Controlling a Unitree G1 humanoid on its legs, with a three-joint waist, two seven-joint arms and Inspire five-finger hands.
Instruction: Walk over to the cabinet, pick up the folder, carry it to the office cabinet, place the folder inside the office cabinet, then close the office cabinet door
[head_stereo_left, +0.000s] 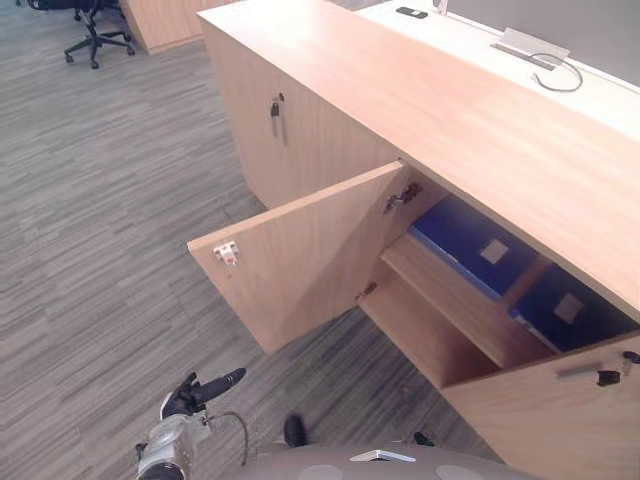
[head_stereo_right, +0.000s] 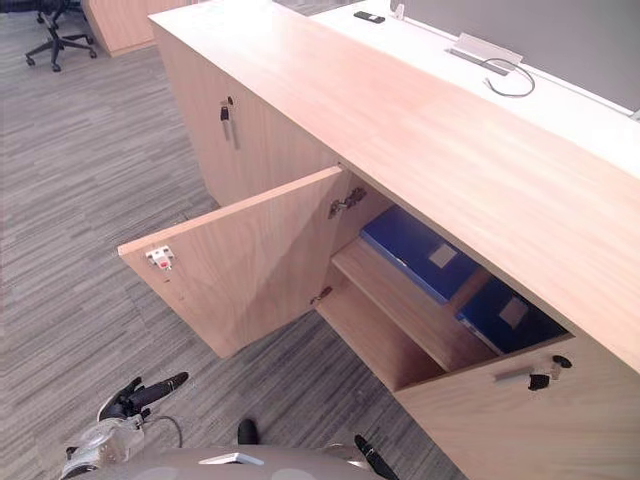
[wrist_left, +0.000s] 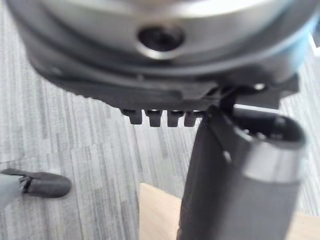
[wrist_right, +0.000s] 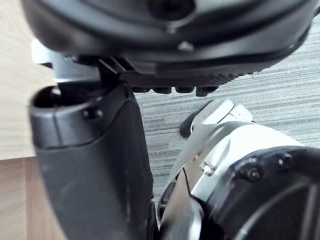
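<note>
The office cabinet (head_stereo_left: 420, 110) runs from far left to near right, with a bench (head_stereo_left: 470, 40) behind it. Its door (head_stereo_left: 300, 260) stands open, swung out left over the floor (head_stereo_left: 100, 250). Inside, on the upper shelf (head_stereo_left: 450, 300), the left folder (head_stereo_left: 465, 245) and the right folder (head_stereo_left: 560, 310) lie side by side. An office chair (head_stereo_left: 92, 30) stands far left.

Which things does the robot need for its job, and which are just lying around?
Job: cabinet, its open door, blue folder, second blue folder, left hand.
Lying around: office chair, grey cable, keys in the shut door.
</note>
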